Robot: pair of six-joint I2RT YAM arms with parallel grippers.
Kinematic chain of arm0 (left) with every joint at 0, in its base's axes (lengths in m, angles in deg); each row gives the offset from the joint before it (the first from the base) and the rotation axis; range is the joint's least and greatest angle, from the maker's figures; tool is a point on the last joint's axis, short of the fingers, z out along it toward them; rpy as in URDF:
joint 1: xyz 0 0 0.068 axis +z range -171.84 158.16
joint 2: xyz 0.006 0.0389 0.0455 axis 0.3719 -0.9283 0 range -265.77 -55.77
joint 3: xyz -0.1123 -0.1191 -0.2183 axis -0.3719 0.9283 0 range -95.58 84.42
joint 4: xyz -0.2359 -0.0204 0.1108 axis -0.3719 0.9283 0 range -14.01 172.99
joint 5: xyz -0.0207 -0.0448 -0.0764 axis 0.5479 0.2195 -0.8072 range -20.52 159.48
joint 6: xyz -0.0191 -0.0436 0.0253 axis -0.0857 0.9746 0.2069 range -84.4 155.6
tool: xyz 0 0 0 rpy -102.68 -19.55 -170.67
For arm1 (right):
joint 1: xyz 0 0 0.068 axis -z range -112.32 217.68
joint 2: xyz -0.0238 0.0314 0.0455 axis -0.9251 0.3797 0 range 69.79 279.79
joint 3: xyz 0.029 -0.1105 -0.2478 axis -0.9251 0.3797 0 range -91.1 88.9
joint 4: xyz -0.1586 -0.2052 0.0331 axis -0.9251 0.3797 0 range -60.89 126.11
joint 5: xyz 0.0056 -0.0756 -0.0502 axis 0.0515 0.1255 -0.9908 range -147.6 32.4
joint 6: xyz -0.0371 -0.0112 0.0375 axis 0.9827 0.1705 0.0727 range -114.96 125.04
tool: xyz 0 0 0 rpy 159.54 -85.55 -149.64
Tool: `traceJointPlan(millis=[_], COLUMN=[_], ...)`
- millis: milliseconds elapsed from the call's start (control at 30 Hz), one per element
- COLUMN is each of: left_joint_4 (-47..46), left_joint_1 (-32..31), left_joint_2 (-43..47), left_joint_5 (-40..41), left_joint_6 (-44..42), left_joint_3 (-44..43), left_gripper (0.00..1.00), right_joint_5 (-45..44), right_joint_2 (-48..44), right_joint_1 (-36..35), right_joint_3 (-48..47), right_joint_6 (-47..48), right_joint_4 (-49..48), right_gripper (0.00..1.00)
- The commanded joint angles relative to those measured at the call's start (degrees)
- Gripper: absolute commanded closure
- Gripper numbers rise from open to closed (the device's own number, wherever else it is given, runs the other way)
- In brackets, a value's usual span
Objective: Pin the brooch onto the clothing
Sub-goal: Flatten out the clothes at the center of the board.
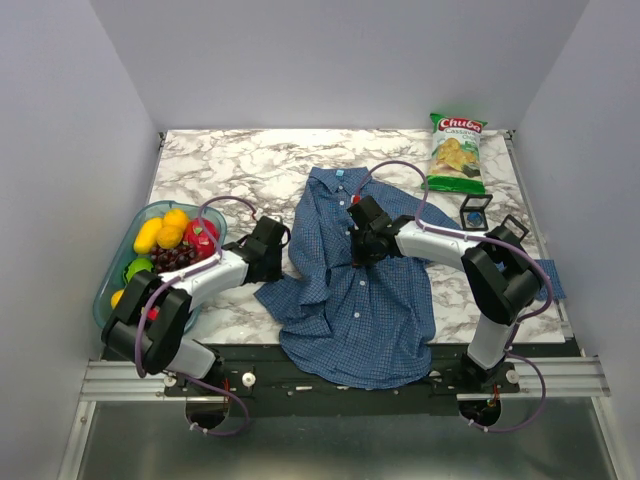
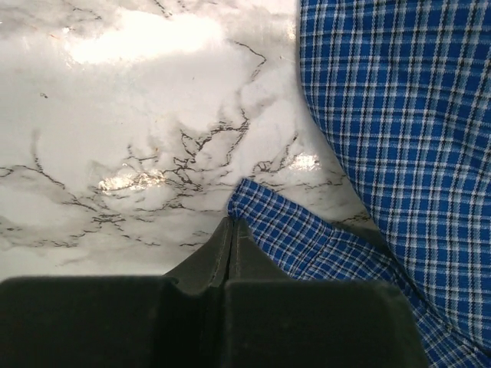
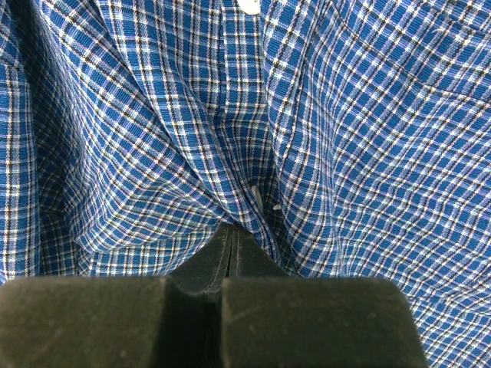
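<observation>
Pinching a bunched fold of the shirt (image 1: 360,300) near its buttons with right gripper (image 3: 232,230); left gripper (image 2: 232,226) jaws pressed together at sleeve edge, 9 o'clock side.

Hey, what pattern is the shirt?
Fine blue-and-white check; the shirt shows best in the right wrist view.

Closed tool (image 3: 232,232) on bunched shirt (image 3: 360,138)
</observation>
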Motion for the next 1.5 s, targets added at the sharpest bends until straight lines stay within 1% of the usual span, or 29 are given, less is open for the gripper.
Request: traceJointPlan(millis=[0, 100, 267, 367, 500, 600, 633, 800, 967, 1100, 1233, 1267, 1333, 1367, 1467], left_joint_4=[1.25, 1.77, 1.69, 3.26, 6.42, 8.36, 8.54, 10.21, 9.60, 11.52, 13.90, 14.08, 14.43, 14.52, 15.13], left_joint_1=[0.10, 0.10, 0.10, 0.18, 1.32, 3.61, 4.13, 5.81, 5.90, 5.81, 5.90, 5.81, 5.81, 5.81, 5.81], left_joint_2=[2.60, 6.29, 15.60, 20.44, 27.12, 32.65, 35.80, 44.69, 54.45, 60.87, 67.80, 69.21, 72.63, 73.53, 75.55], left_joint_5=[0.71, 1.85, 3.17, 4.75, 10.63, 15.47, 16.87, 24.68, 27.60, 25.94, 18.92, 14.90, 11.10, 7.60, 2.66], left_joint_6=[-0.25, -0.08, 0.19, 0.19, 0.28, 0.19, 0.01, -1.83, -3.24, -1.93, -1.92, -2.36, -2.89, -3.15, -3.15], left_joint_3=[0.39, -0.40, -0.66, -0.84, -0.75, -1.37, -1.72, -3.91, -3.57, -0.93, 1.70, 2.06, 2.41, 2.41, 1.71], left_gripper=[1.00, 1.00, 1.00, 1.00, 1.00, 1.00, 1.00, 1.00, 1.00, 1.00, 1.00, 1.00, 1.00, 1.00, 1.00], right_joint_5=[0.48, 0.31, -0.04, -0.13, -0.22, -0.13, -0.22, -0.13, -0.13, -0.04, -0.04, 0.04, -0.22, -0.22, -0.04], right_joint_2=[-0.85, -0.85, -1.55, -1.90, -2.78, -2.87, -2.96, -3.05, -2.96, -2.70, -2.26, -2.17, -1.91, -1.82, -1.29], right_joint_1=[0.31, 0.40, 0.40, 0.40, 0.40, 0.40, 0.31, 0.31, 0.31, 0.31, 0.40, 0.31, 0.31, 0.31, 0.31], right_joint_3=[-0.06, -0.32, -0.68, -0.68, -0.85, -1.12, -1.20, -1.47, -1.73, -1.91, -2.08, -2.08, -2.17, -2.26, -2.52], right_joint_6=[0.52, 0.61, 0.70, 0.70, 0.52, 0.61, 0.69, 0.96, 1.22, 1.22, 1.31, 1.40, 1.57, 1.57, 1.31], right_joint_4=[-0.38, -0.21, 0.05, 0.14, 0.14, 0.14, 0.14, 0.14, 0.14, 0.06, -0.03, 0.05, -0.03, -0.03, -0.03], right_gripper=[0.99, 0.99, 0.99, 0.99, 0.99, 0.99, 0.99, 0.99, 0.99, 0.99, 0.99, 0.99, 0.99, 0.99, 0.99])
